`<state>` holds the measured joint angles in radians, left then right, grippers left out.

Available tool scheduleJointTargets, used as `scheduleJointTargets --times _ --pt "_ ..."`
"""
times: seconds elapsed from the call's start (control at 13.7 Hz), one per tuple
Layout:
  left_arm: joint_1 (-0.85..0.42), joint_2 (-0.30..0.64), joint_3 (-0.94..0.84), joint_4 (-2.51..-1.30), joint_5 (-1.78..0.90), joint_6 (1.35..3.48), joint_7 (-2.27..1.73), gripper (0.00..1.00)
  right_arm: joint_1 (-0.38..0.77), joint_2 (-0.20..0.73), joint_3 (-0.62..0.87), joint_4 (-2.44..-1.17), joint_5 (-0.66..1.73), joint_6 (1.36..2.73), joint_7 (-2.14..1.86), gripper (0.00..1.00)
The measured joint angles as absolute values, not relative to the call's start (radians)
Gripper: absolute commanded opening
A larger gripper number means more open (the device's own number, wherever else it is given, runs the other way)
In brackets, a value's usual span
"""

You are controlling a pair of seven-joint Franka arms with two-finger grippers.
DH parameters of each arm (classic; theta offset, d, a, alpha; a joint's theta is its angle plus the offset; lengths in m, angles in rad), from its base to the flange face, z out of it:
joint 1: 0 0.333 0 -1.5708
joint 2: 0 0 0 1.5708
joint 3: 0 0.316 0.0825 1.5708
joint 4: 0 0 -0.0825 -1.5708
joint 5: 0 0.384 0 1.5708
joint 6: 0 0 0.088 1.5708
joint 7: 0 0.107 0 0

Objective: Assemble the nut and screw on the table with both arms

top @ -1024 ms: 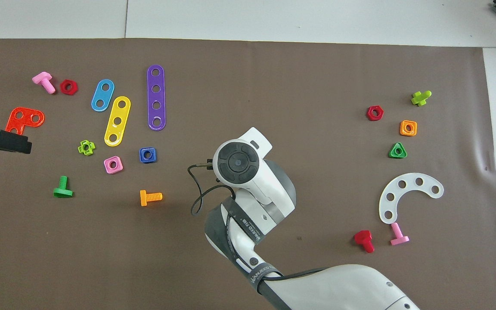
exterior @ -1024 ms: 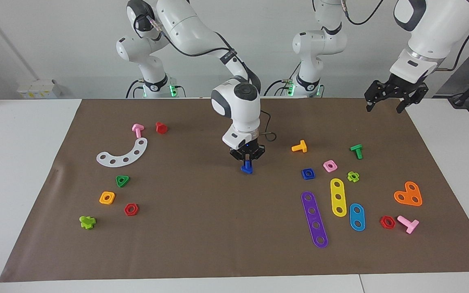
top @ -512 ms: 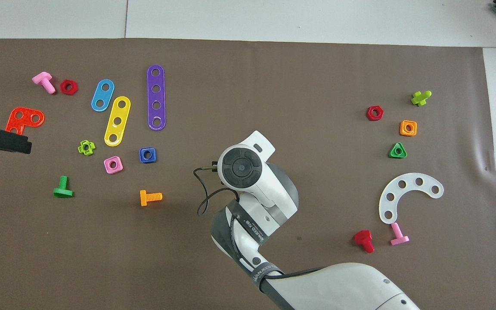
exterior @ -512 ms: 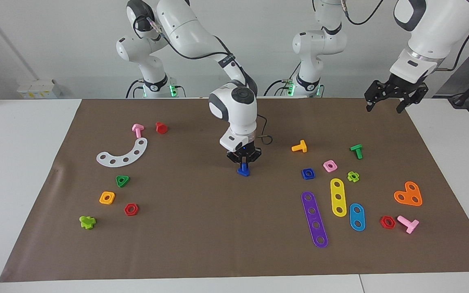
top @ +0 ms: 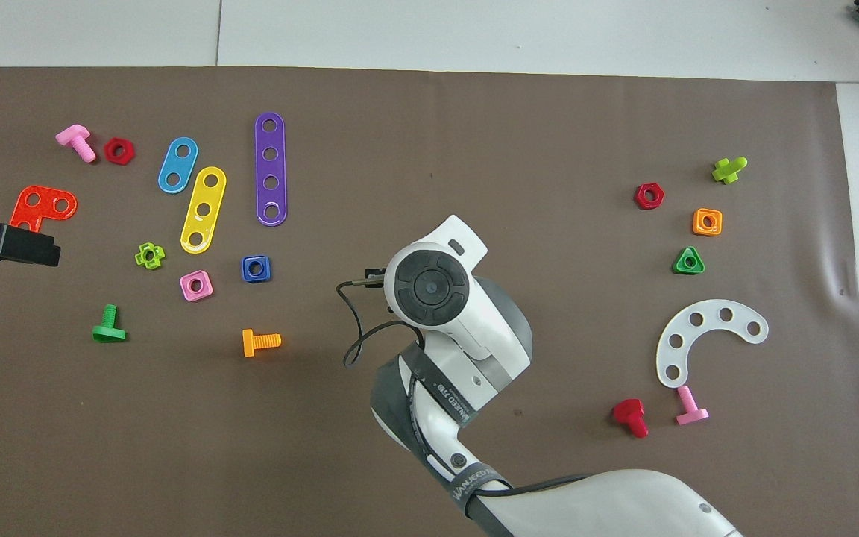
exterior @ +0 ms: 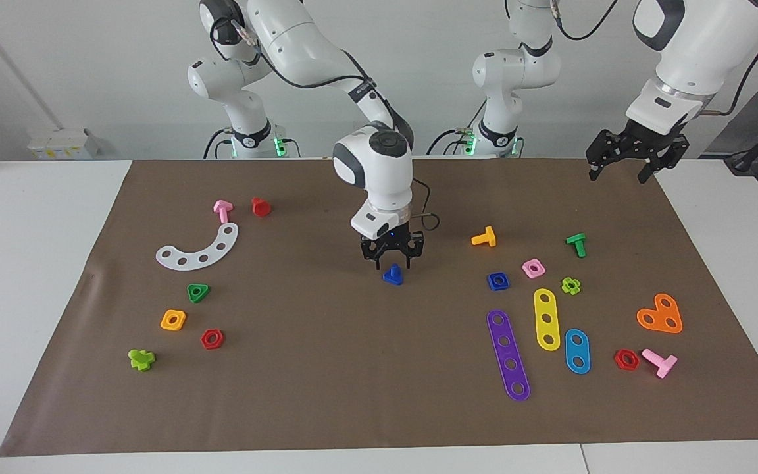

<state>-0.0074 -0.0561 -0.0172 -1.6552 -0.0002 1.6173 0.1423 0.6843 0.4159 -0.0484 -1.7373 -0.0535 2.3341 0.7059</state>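
"Where were the right gripper (exterior: 392, 261) fingers?"

"Spread, just above the screw (exterior: 392, 275), which stood head-down mid-surface. I judged the nut (exterior: 498, 281) came next; the left gripper (exterior: 635, 158) waited with fingers apart."

blue screw (exterior: 392, 275), blue nut (exterior: 498, 281) — brown mat (exterior: 353, 368) (white table (exterior: 30, 263) underneath), pink nut (exterior: 533, 268).
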Motion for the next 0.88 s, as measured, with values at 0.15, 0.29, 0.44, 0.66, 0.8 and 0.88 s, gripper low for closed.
scheduleJointTargets --times 0.15,0.29,0.44,0.66,0.8,0.88 --pt "-0.009 -0.058 -0.022 -1.673 0.000 1.642 0.141 0.99 0.655 0.338 -0.054 -1.735 -0.054 2.282 0.706 1.00" --pt "-0.027 -0.059 -0.030 -1.710 -0.001 1.685 0.122 0.99 0.592 0.265 -0.055 -1.734 -0.056 2.232 0.706 1.00" --pt "-0.069 -0.057 -0.034 -1.771 -0.001 1.760 0.053 0.99 0.518 0.208 -0.056 -1.734 -0.060 2.191 0.701 1.00" --pt "-0.136 -0.049 -0.039 -1.902 -0.001 1.926 -0.061 0.97 0.400 0.127 -0.058 -1.732 -0.061 2.112 0.614 1.00" --pt "-0.156 -0.018 -0.039 -1.953 -0.001 2.008 -0.111 0.97 0.330 0.075 -0.058 -1.727 -0.061 2.050 0.551 1.00" --pt "-0.162 0.007 -0.038 -1.967 -0.001 2.049 -0.129 0.97 0.298 0.054 -0.058 -1.717 -0.061 2.006 0.518 1.00"
